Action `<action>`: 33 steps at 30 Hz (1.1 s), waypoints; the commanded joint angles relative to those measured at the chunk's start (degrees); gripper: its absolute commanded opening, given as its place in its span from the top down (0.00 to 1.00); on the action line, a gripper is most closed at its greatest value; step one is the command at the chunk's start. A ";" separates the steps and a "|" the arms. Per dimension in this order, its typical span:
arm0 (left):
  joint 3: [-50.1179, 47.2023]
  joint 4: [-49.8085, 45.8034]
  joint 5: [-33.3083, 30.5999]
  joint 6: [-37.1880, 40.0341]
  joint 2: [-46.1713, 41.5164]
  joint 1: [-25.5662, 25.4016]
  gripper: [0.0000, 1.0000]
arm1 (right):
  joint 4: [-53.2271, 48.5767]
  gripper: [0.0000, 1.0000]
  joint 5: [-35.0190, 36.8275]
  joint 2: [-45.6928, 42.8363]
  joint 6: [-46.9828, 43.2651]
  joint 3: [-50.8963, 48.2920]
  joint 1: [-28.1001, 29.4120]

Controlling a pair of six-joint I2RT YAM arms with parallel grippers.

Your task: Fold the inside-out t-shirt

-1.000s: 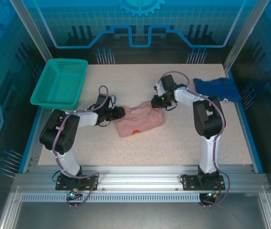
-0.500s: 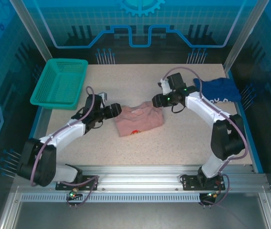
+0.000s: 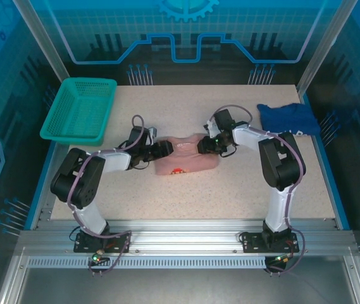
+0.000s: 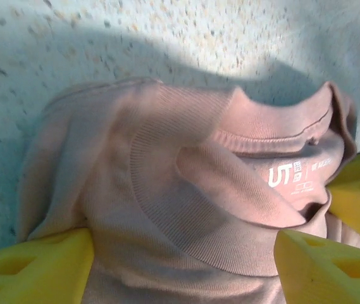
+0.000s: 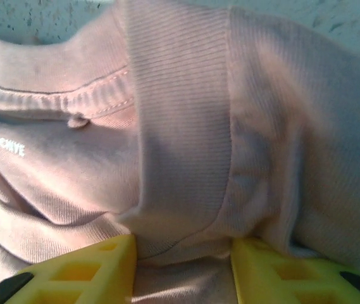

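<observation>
A green basket (image 3: 80, 111) sits well to the left of the left gripper (image 3: 166, 149), farther back on the speckled table (image 3: 186, 190). A dark blue shirt (image 3: 288, 118) lies crumpled well to the right of the right gripper (image 3: 202, 144), also farther back.

Dusty pink inside-out t-shirt (image 3: 189, 158), folded into a compact bundle, lay flat mid-way across the table (image 3: 243, 190), ribbed collar (image 4: 161, 209) and white neck lettering (image 4: 285, 177) facing up, small multicoloured print patch (image 3: 178, 170) near its front edge
</observation>
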 commanded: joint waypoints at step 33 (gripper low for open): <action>0.42 -6.36 4.49 -5.21 2.64 -2.64 0.39 | 5.18 0.69 -5.94 4.65 10.35 0.91 0.79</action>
